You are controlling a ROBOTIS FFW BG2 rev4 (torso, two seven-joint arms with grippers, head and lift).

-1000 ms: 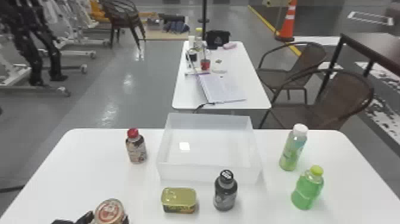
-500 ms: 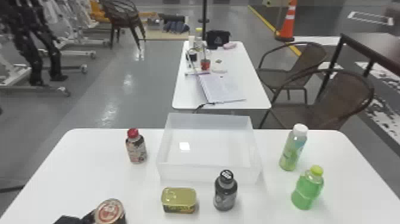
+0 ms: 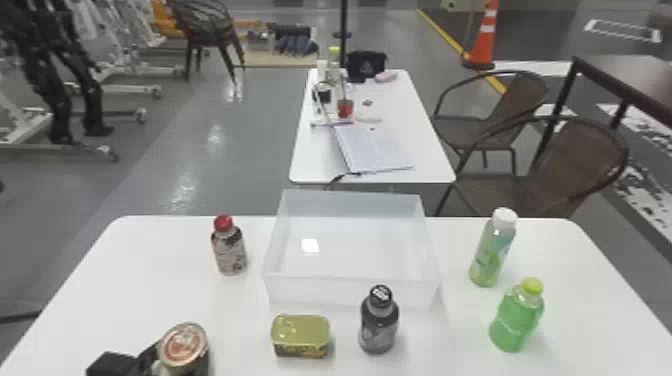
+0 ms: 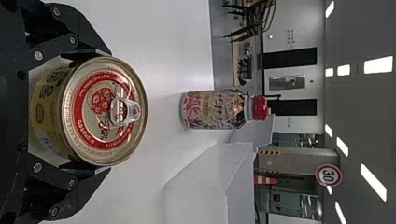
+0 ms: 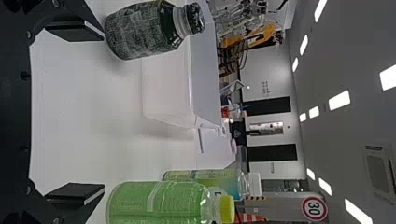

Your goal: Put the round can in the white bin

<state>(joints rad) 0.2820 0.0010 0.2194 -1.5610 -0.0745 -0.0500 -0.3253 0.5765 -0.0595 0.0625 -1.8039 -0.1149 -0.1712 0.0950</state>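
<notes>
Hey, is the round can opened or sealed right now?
Sealed, it seems: in the left wrist view, the round can has its metal lid across the whole top, with the pull tab lying flat on it.

The round can (image 3: 183, 346) and the left gripper (image 3: 120, 364) around it, near the table's (image 3: 125, 280) left edge, have shifted slightly up the head view since the earlier pictures; whether that is a lift or a slide toward the table's far edge, I cannot tell.
</notes>
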